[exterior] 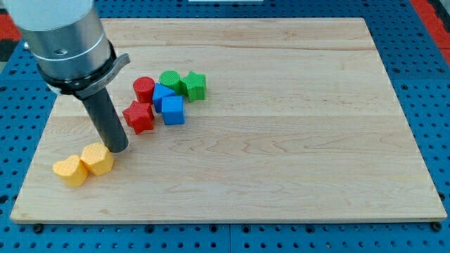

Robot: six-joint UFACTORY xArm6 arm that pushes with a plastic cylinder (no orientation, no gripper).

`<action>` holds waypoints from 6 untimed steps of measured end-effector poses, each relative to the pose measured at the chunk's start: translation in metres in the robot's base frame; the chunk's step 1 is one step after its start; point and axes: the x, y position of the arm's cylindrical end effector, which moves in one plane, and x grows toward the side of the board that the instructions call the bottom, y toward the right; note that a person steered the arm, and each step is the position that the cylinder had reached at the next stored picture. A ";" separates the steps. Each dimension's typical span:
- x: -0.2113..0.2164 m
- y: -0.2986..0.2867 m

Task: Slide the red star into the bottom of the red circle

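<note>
The red star (138, 116) lies on the wooden board, just below the red circle (144, 89) and slightly to its left, close to it or just touching. My tip (117, 148) is down on the board, to the lower left of the red star, a short gap away. It sits right beside the upper right of a yellow hexagon block (97, 159).
A blue block (162, 93) and a blue cube (172, 110) sit right of the red pieces. A green circle (170, 79) and a green star (193, 86) lie above them. A yellow heart block (69, 170) touches the yellow hexagon. The board's left edge (39, 140) is near.
</note>
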 end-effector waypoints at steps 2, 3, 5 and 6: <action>-0.010 0.010; -0.022 0.013; -0.045 0.015; -0.064 0.015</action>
